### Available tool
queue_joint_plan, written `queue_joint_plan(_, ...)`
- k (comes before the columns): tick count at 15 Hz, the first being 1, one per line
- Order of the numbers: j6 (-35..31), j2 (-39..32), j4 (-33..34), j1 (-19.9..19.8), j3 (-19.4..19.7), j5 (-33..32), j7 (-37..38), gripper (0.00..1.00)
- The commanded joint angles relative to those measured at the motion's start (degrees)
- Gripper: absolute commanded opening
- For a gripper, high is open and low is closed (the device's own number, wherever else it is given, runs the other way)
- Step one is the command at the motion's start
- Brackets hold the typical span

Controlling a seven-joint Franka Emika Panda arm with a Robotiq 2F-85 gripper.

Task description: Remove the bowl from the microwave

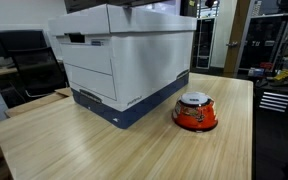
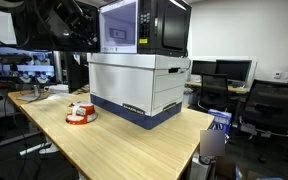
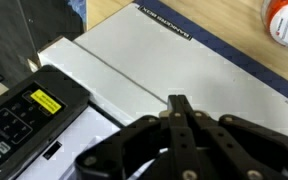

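The small red-orange bowl (image 1: 195,112) with a white-grey top stands on the wooden table, right beside the navy base of the large white boxy unit (image 1: 134,60). It shows in both exterior views (image 2: 80,114) and at the top right of the wrist view (image 3: 287,22). A dark microwave (image 2: 144,25) with a keypad (image 3: 19,115) sits on top of the white unit (image 2: 134,85). My gripper (image 3: 179,103) is shut and empty. It hangs over the white unit's flat top (image 3: 174,60), well apart from the bowl.
The light wooden table (image 1: 104,145) has edges near the bowl on the right (image 1: 252,120). The dark robot arm (image 2: 69,25) reaches in beside the microwave. Office desks, monitors (image 2: 24,62) and chairs (image 2: 269,105) stand around the table.
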State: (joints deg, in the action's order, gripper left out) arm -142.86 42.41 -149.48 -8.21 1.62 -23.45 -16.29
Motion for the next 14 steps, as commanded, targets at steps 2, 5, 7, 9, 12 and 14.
queue_joint_plan(2, 11.8, -3.6, 6.2, 0.1, -0.8, 1.2, 3.6, 0.26)
queue_joint_plan(5, 19.3, -5.5, 11.2, 1.0, 0.1, 3.8, 6.0, 0.41)
queue_joint_plan(7, 23.9, -6.5, 14.3, 1.3, 0.5, 6.1, 7.6, 0.54)
queue_joint_plan(9, 26.9, -7.0, 17.0, 1.5, 1.0, 8.1, 9.0, 0.67)
queue_joint_plan(12, 25.9, -6.2, 18.9, 2.1, 1.5, 10.4, 10.9, 0.88)
queue_joint_plan(14, 24.6, -5.2, 20.5, 3.0, 2.0, 12.7, 12.0, 0.99)
